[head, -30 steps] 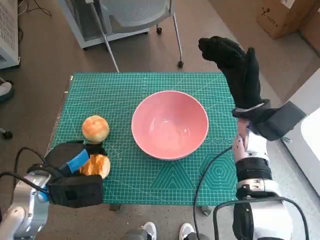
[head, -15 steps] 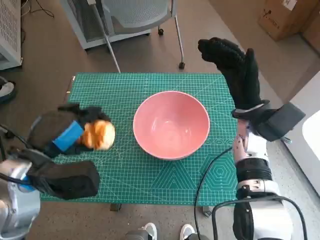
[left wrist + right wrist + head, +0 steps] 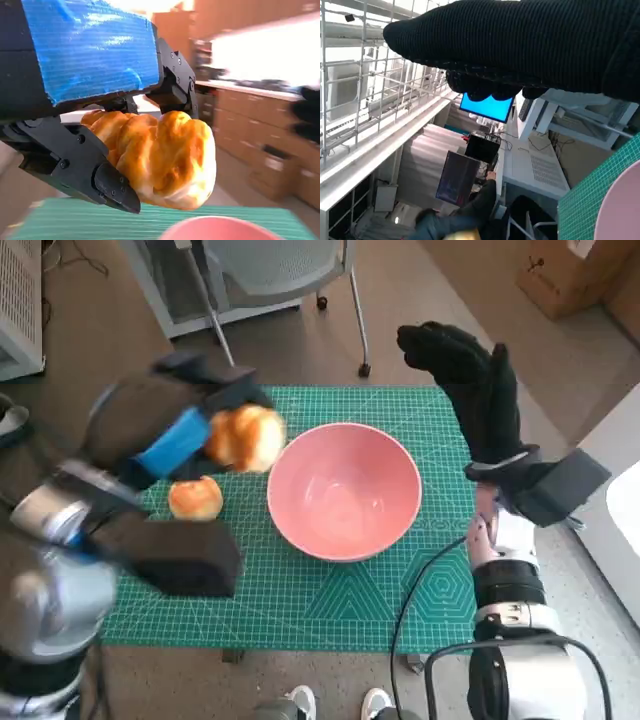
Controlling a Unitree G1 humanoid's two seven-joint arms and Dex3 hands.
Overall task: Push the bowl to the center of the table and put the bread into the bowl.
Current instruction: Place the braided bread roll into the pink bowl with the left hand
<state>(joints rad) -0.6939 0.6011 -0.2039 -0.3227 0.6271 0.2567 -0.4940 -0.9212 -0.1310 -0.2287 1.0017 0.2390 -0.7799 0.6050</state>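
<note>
The left hand (image 3: 165,425) grips a glossy, lobed golden bread (image 3: 246,437) in the air just beside the smooth round pink bowl (image 3: 344,490) mid-mat, while the knitted right hand (image 3: 470,375) hangs spread and empty.

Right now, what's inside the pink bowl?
Nothing visible: the pink bowl looks empty. The left hand holds one bread roll beside its rim; another bread roll sits on the mat.

I see a green gridded cutting mat (image 3: 330,590) covering the table, a grey wheeled chair (image 3: 275,270) beyond it — and a brown cardboard box (image 3: 580,270) on the floor.
</note>
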